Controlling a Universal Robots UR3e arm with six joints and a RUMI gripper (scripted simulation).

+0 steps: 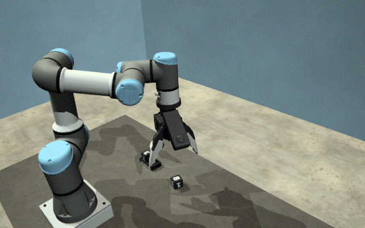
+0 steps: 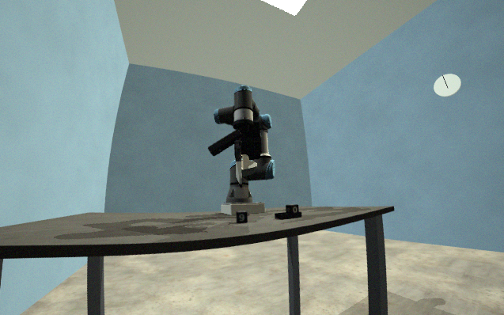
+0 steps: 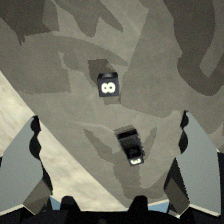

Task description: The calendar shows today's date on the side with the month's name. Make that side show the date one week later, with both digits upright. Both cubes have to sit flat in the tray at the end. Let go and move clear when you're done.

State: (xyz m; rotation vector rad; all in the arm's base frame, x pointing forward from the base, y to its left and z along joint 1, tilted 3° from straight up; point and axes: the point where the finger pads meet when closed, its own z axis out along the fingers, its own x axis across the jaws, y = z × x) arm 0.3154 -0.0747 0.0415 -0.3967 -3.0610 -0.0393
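Note:
My gripper (image 1: 174,160) (image 3: 109,114) is open and empty, high above the table; in the top view one finger hides part of the tray. A loose black cube (image 1: 176,182) (image 2: 241,217) (image 3: 108,85) lies on the table outside the tray, with 8 on top, 9 facing the exterior camera, and a 1 facing the top camera that looks upside down. The black tray (image 1: 156,165) (image 2: 282,216) (image 3: 128,134) holds the second cube (image 1: 145,154) (image 2: 293,209) (image 3: 135,161) at one end, 3 on top and 0 facing the exterior camera. The month's name is not readable.
The arm's white base (image 1: 106,210) (image 2: 245,208) stands on the dark table (image 1: 140,189) (image 2: 138,241). The table edge runs beyond the tray and the loose cube. The wrist camera housing (image 1: 176,130) juts out beside the fingers.

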